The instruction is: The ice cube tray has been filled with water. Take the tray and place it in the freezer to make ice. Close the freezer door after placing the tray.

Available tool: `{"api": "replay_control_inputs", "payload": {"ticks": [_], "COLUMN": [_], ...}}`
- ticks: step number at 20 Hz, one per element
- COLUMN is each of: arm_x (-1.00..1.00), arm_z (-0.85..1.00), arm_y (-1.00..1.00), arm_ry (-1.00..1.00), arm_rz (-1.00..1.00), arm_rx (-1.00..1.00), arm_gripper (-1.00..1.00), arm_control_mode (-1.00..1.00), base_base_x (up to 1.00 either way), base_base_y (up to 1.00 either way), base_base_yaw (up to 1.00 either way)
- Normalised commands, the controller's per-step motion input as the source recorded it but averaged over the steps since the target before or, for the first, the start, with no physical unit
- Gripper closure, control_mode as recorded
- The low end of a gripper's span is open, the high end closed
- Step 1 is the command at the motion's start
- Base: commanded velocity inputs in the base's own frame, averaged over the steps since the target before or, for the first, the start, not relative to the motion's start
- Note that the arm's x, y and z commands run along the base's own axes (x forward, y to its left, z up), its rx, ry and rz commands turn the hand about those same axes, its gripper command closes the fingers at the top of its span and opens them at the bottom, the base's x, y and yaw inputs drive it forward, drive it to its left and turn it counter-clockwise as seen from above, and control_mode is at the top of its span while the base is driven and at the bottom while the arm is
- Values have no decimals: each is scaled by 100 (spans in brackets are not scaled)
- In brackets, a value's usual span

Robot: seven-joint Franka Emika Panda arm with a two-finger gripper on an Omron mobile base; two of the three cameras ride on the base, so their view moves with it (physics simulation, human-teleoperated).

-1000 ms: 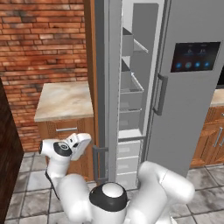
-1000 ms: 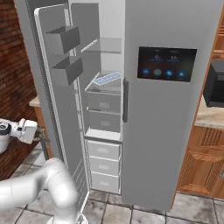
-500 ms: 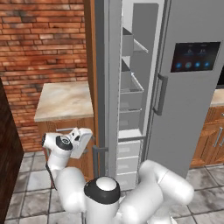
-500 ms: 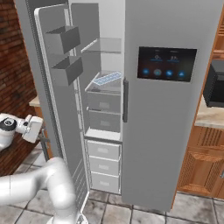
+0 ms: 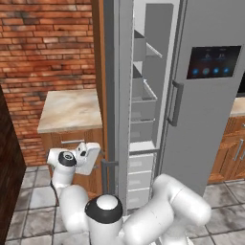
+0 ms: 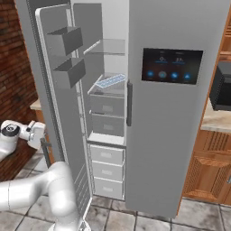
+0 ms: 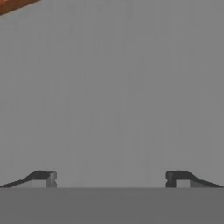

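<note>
Tray's in, door's wide open

The small white ice cube tray (image 6: 111, 81) with its pale blue water cells sits on a shelf inside the tall grey steel freezer (image 6: 108, 113). The plain grey metal freezer door (image 6: 61, 113) stands swung out, and the white arm's two-finger gripper (image 7: 109, 177) is right up against its outer face, fingers spread wide, holding nothing. A beige stone worktop (image 5: 72, 110) sits beside it.
</note>
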Motion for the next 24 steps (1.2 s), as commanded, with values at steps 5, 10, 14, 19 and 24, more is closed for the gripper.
{"api": "replay_control_inputs", "payload": {"ticks": [5, 10, 14, 19, 24], "arm_x": [0, 0, 0, -3, 1], "arm_z": [0, 0, 0, 0, 0], "arm_y": [-43, -49, -51, -52, -62], "arm_ry": [3, 6, 5, 1, 0], "arm_rz": [-6, -4, -3, 0, 0], "arm_rx": [-1, 0, 0, 0, 0], "arm_gripper": [-100, -100, -100, -100, -100], "arm_control_mode": [-100, -100, -100, -100, -100], "base_base_x": [0, 0, 0, 0, 0], "base_base_y": [0, 0, 0, 0, 0], "base_base_yaw": [0, 0, 0, 0, 0]}}
